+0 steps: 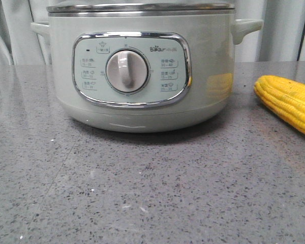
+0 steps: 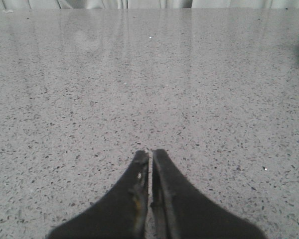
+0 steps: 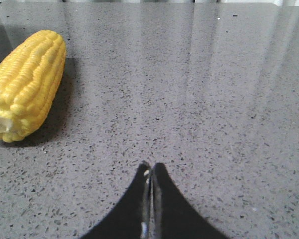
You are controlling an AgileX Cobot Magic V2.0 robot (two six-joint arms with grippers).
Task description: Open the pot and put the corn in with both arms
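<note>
The pot (image 1: 142,71), pale grey-green with a chrome-framed panel and white dial (image 1: 126,71), stands at the back centre of the grey table, its lid edge at the top of the front view. The corn (image 1: 290,101), a bright yellow cob, lies on the table to the pot's right; it also shows in the right wrist view (image 3: 27,84). My left gripper (image 2: 150,152) is shut and empty over bare table. My right gripper (image 3: 150,166) is shut and empty, a short way from the corn. Neither gripper shows in the front view.
The grey speckled tabletop (image 1: 142,193) stretches in front of the pot. Pale curtains (image 1: 284,35) hang behind the table. The pot has a side handle on the right (image 1: 246,28) and one on the left (image 1: 39,28).
</note>
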